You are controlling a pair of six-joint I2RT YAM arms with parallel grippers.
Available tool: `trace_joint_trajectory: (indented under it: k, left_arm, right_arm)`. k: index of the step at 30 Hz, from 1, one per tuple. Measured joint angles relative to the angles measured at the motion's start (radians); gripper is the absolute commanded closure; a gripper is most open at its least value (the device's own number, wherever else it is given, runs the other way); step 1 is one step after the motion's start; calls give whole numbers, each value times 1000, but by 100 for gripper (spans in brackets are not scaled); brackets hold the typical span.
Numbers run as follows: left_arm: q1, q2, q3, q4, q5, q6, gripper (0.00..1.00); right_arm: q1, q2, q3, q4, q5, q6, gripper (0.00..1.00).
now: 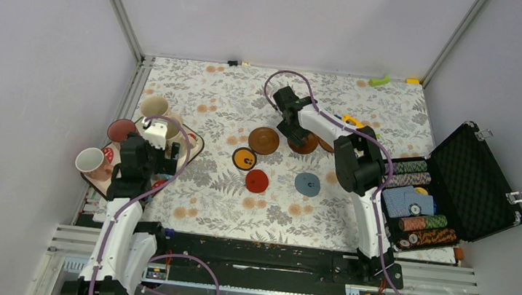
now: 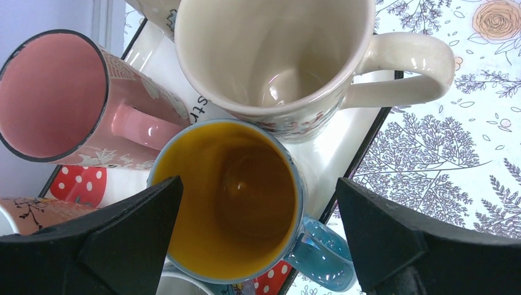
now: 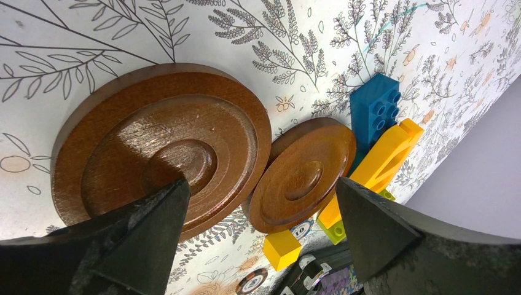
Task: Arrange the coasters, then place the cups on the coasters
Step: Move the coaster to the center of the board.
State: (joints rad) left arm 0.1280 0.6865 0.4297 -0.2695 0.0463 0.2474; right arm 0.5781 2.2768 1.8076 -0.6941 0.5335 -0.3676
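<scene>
Right gripper [image 3: 259, 184] is wide open, holding nothing, and hangs over two brown coasters at the far middle of the counter [image 1: 205, 98]. The big-looking coaster [image 3: 163, 147] sits under its left finger, the second coaster [image 3: 304, 175] under the gap and toward the right finger. The two are edge to edge; I can't tell whether one overlaps the other. They're flat discs with no long axis, so it will probably have to pinch an edge.

Obstacles: blue brick [image 3: 373, 110] and yellow block [image 3: 387, 153] sit tight against the second coaster's far side, leaving little finger room there. The open side is toward the big one.

The third brown coaster [image 1: 264, 140], orange one [image 1: 244, 159], red one [image 1: 257, 181] and grey-blue one [image 1: 307, 184] lie loose mid-counter, the brown and orange ones touching or nearly touching. The right arm is nearer to all of them.

Left gripper [image 2: 259, 183] is also wide open and empty, directly above the upright blue mug [image 2: 227, 196] on the tray [image 2: 368, 132] at the left edge. Its handle points out toward the tray's counter-side rim. The cream mug [image 2: 276, 55] touches or nearly touches it, and the pink mug [image 2: 55, 98] stands upright close by. That's a crowded pick.

My read: the coasters aren't arranged yet, so the mugs wait.
</scene>
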Motion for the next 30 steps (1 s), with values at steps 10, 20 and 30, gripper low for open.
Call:
trace_joint_trajectory:
  k: [10,20,30]
  left_arm:
    - [0,70,21,-14,2,0,4]
    - [0,134,60,-29,-2,0,5]
    - [0,32,58,-27,12,0,3]
  right_arm:
    - [0,0,0,0,0,0,1]
    - [3,-2,-6,7,8,-5,1]
    - [3,-2,-6,7,8,-6,1]
